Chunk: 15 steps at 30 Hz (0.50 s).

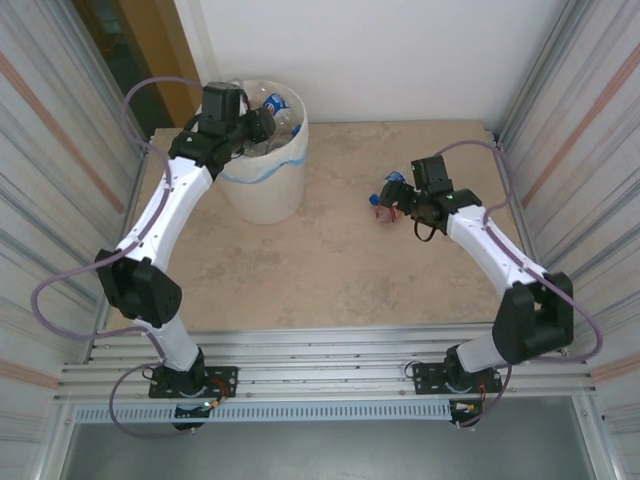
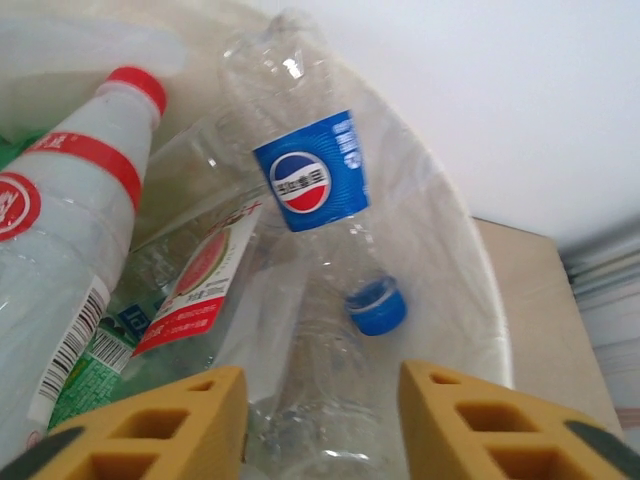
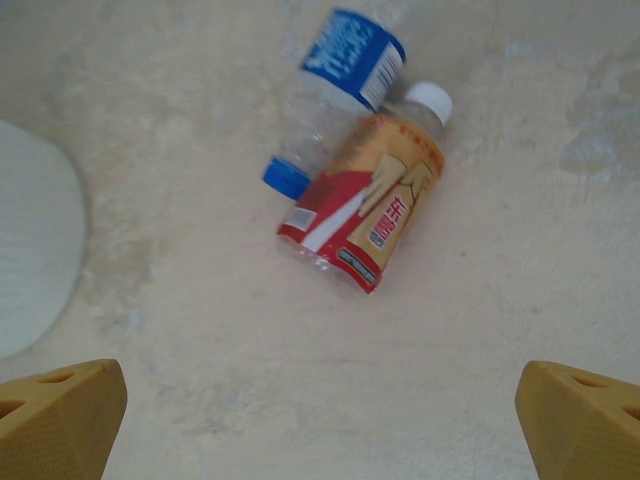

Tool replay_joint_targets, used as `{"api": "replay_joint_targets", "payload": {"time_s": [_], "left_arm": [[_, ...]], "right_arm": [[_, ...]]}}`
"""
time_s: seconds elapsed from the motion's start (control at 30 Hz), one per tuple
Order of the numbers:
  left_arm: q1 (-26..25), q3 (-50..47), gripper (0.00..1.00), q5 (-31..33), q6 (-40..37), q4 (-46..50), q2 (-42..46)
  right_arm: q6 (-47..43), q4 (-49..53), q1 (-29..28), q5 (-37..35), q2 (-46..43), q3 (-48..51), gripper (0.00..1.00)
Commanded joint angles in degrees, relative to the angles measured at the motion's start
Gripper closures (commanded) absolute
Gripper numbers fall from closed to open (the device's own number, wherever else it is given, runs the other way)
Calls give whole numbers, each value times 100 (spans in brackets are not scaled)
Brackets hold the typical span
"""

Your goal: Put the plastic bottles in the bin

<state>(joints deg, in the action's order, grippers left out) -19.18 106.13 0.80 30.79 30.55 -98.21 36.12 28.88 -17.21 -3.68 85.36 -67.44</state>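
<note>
**Bin part-filled, two bottles on the table**

The bin (image 1: 262, 190) stands at the far left of the table (image 1: 330, 270), lined with a whitish bag. Inside it plastic bottles lie heaped. A clear one with a blue Pepsi label (image 2: 310, 180) and a blue cap leans against the inner wall. A white one with a red cap and red bands (image 2: 70, 230) lies to its left. Between them sits a clear one with a red watermelon label (image 2: 195, 290), and a green label (image 2: 85, 385) shows low down.

The left gripper (image 2: 320, 420) hangs over the bin's mouth. Its yellow fingers are parted, with the heap showing through the gap.

Well to the right of the bin, two more bottles lie on the table, touching side by side. One is clear with a blue label and blue cap (image 3: 335, 90), the other has a gold-and-red label and a white cap (image 3: 370, 200). The right gripper (image 3: 320, 420) hovers just short of them, jaws spread wide.

Ribbed metal walls (image 1: 60, 150) flank the table.
</note>
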Motion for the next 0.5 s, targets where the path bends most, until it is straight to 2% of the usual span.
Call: {"api": "replay_joint_targets", "payload": {"time_s": [0.0,0.27,0.47], "left_arm": [[-16,-134,48,-301,3,-239,559],[-94,-693,30,-527,70,-567,1240],[-158,-1321,16,-673,215,-912,1674]], "right_arm": [[309,21,-1,-261,486,-429,2],[474,141,113,-300,1748,-1303,2],[567,263,189,-316,2360,-1657,2]]}}
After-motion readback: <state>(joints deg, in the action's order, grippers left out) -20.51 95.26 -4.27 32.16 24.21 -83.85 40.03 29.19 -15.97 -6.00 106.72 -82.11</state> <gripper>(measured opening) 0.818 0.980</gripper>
